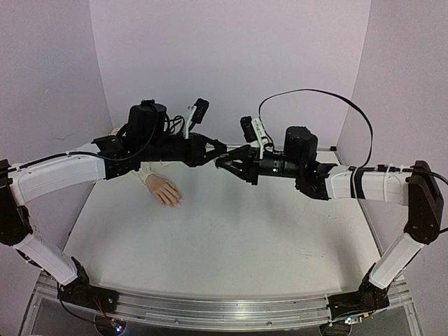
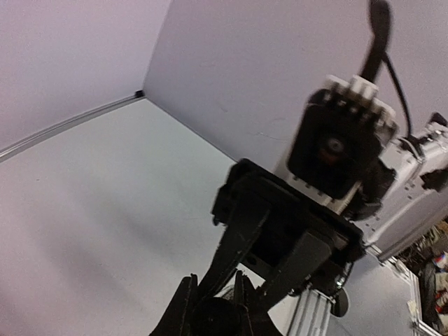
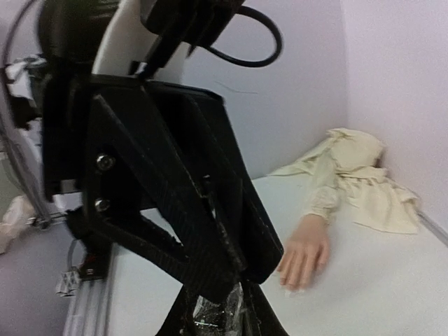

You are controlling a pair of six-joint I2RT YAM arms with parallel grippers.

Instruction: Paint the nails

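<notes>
The left hand (image 2: 211, 308) and right hand (image 3: 218, 311) meet tip to tip above the white tabletop (image 1: 245, 238). The left is clamped on a small dark round item (image 2: 210, 318), the right on a small glossy item (image 3: 208, 313); neither is identifiable. The nails (image 3: 292, 285) of the pinkish-beige mannequin hand (image 1: 164, 190), in its cream cloth sleeve (image 3: 350, 175), lie just left of centre, below the left arm.

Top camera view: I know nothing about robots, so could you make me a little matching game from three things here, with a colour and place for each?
Things:
1. mannequin hand
2. sleeve
3. right gripper

Colour and place:
A. cream, partly hidden under the left arm
B. black, shut, raised above the table
C. pinkish-beige, lying flat on the table

Pairs: 1-C, 2-A, 3-B
</notes>
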